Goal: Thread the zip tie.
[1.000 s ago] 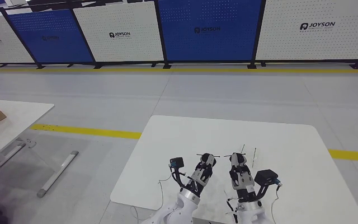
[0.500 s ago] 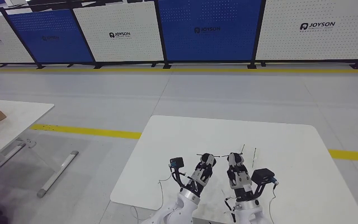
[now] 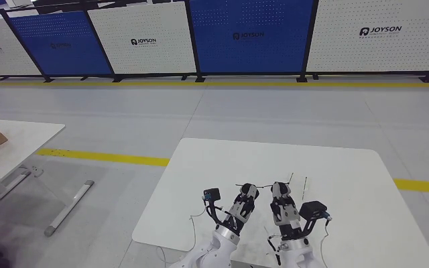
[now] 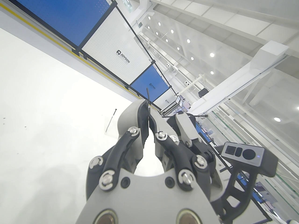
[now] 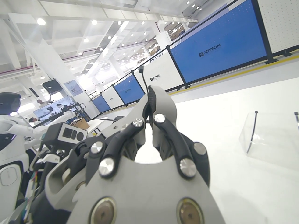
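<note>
Left fingers sit beside right fingers, both pinching zip tie.

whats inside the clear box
Two black zip ties lean inside the clear box, visible through its walls. One is cut off at the picture's edge; nothing beyond it can be seen.

Over the near part of the desk, the left end effector sits just left of the right end effector, each clamped on a zip tie. Just right of them, a holder on the desk carries spare ties.
</note>
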Controlling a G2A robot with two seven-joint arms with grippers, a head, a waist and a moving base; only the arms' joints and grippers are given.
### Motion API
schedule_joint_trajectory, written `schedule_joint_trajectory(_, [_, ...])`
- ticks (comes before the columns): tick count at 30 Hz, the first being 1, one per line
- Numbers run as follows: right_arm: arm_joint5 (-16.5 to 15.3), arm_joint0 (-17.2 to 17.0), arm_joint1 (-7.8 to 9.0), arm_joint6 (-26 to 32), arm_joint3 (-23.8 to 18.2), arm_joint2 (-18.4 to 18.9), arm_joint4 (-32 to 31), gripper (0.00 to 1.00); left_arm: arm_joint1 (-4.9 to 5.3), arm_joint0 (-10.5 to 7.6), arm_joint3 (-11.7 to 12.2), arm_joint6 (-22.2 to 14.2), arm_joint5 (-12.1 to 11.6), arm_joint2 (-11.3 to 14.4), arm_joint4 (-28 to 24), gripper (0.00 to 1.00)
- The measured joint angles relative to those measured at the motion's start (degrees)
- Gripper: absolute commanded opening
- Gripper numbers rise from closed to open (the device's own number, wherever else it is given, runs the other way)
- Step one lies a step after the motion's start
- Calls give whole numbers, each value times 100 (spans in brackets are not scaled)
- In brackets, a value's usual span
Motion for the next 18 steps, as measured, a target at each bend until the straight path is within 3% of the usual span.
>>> schedule_joint_trajectory(18, [32, 45, -38, 76, 99, 5, -49, 0, 0, 0, 0, 0, 0, 0, 0, 0])
